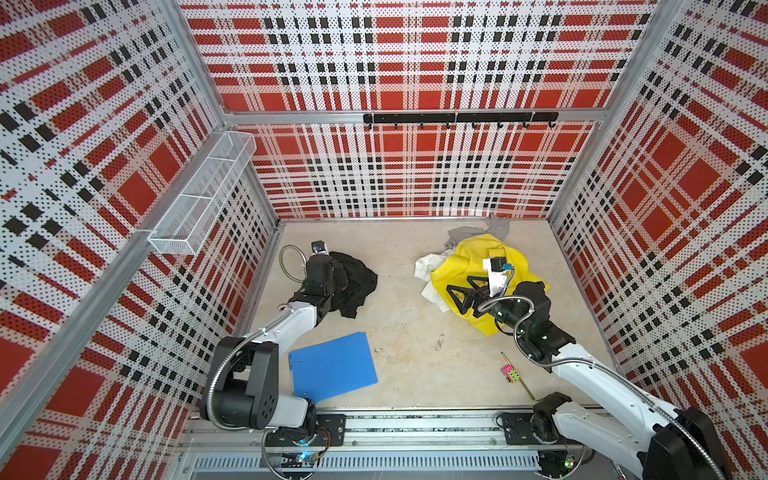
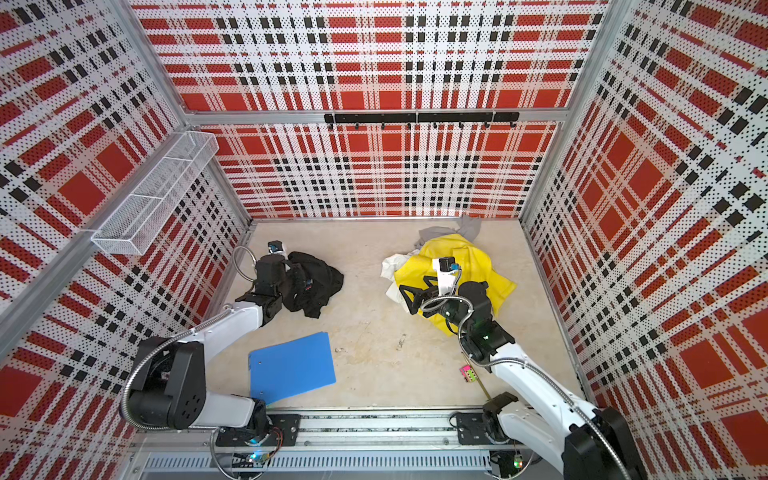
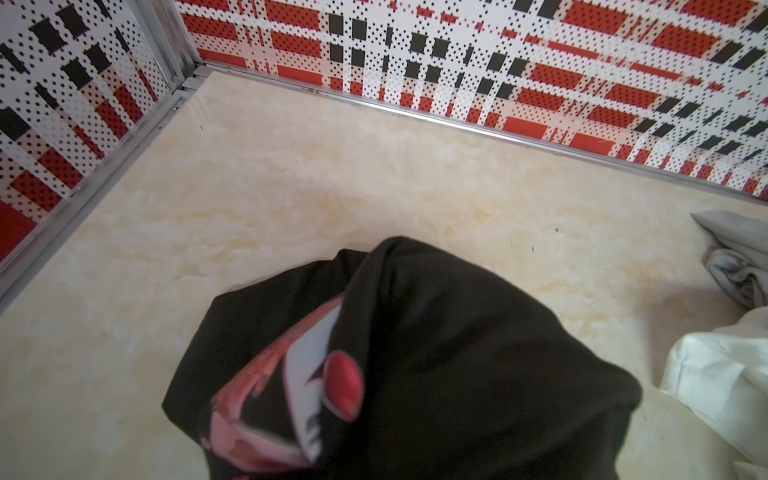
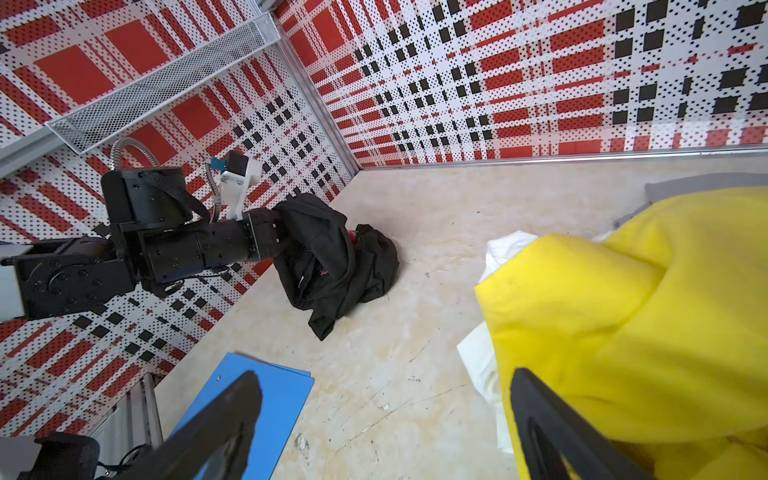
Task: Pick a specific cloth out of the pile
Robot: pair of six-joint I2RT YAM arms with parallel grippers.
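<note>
- Left gripper (image 4: 286,237), jaws closed tight, grips the black cloth (image 1: 358,283), which bunches round its tip and trails onto the floor beneath it.
- Right gripper (image 1: 464,292), jaws spread wide and holding nothing, hovers at the edge of the pile (image 1: 465,257), with yellow fabric just beside one finger.
- Cloth lies well apart from the pile, across open floor from the right gripper. The pick looks done, and seemingly only a set-down and release remain.
- Left arm stretches low along the side wall, the folder (image 1: 332,370) on the near side of its gripper. The right arm reaches forward over the pile, fingers pointing toward the left gripper.
</note>
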